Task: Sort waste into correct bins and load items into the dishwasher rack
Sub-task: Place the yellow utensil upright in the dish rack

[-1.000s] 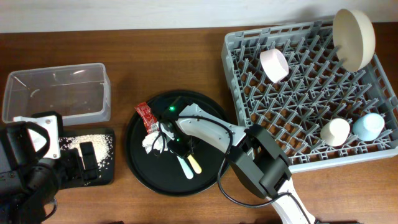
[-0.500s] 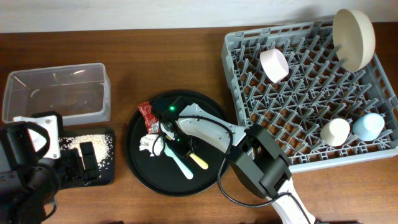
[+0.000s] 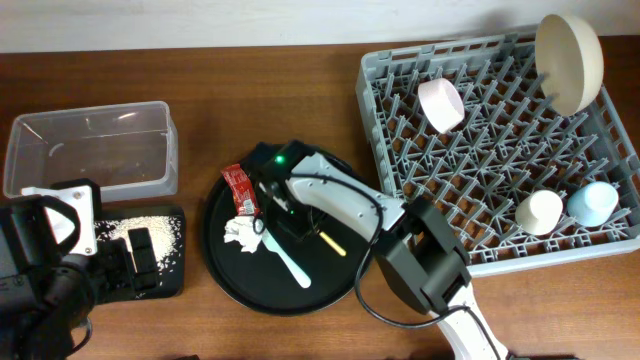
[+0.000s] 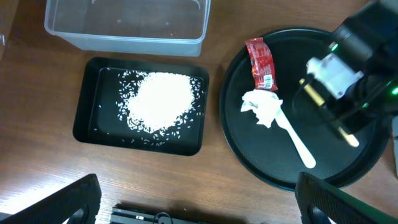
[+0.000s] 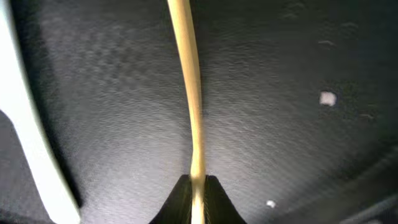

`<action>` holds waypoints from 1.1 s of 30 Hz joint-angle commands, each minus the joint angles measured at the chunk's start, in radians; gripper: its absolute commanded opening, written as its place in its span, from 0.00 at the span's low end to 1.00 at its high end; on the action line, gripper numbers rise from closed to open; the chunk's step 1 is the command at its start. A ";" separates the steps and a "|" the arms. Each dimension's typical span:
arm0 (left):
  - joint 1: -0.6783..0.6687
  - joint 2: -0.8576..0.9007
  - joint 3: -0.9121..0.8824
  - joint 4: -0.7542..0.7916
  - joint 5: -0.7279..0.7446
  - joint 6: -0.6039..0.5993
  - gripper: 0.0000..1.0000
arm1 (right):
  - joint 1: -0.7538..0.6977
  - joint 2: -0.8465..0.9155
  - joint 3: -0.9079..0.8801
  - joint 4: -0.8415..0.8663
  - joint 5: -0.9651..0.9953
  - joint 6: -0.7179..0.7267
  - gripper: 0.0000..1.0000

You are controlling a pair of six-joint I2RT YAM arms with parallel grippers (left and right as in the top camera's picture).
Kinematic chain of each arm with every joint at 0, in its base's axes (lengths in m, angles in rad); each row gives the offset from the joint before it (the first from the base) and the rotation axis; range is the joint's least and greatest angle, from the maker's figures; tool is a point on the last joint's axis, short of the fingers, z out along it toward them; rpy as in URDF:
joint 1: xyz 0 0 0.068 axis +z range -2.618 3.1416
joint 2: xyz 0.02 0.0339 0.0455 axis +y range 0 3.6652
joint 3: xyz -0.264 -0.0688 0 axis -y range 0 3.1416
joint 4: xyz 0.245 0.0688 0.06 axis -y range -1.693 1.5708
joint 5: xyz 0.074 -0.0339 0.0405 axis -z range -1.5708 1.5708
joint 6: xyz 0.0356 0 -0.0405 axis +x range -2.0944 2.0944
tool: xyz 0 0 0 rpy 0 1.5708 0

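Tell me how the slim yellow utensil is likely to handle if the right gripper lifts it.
Probably stiff: the yellow utensil runs straight out from the right gripper. Likely light, being so thin. Pinched across its narrow shaft, it may pivot or slip.

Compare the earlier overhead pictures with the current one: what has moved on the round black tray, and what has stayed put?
The right end effector, gripping the slim yellow utensil, has swung it away from the white spoon, rightward towards the dishwasher rack. The spoon, tissue wad and red sauce packet shifted slightly; the rice and everything in the rack stayed as they were.
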 commanded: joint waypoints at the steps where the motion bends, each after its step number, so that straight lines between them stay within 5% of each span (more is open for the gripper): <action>1: 0.007 -0.003 0.005 0.000 0.000 0.001 0.99 | -0.045 0.012 0.063 -0.028 0.030 0.018 0.09; 7: 0.007 -0.003 0.005 0.000 0.000 0.001 0.99 | -0.090 -0.011 0.125 -0.075 0.076 0.081 0.04; 16: 0.007 -0.003 0.005 -0.001 0.000 0.001 0.99 | -0.323 -0.080 0.531 -0.208 0.076 0.180 0.04; 23: 0.007 -0.003 0.005 0.000 0.000 0.001 0.99 | -0.517 -0.072 0.491 -0.230 -0.019 0.173 0.04; 31: 0.007 -0.003 0.005 -0.001 0.000 0.001 0.99 | -0.526 -0.071 0.285 -0.169 -0.046 0.112 0.05; 33: 0.007 -0.003 0.005 -0.001 0.000 0.001 0.99 | -0.525 -0.071 0.266 -0.171 -0.046 0.111 0.34</action>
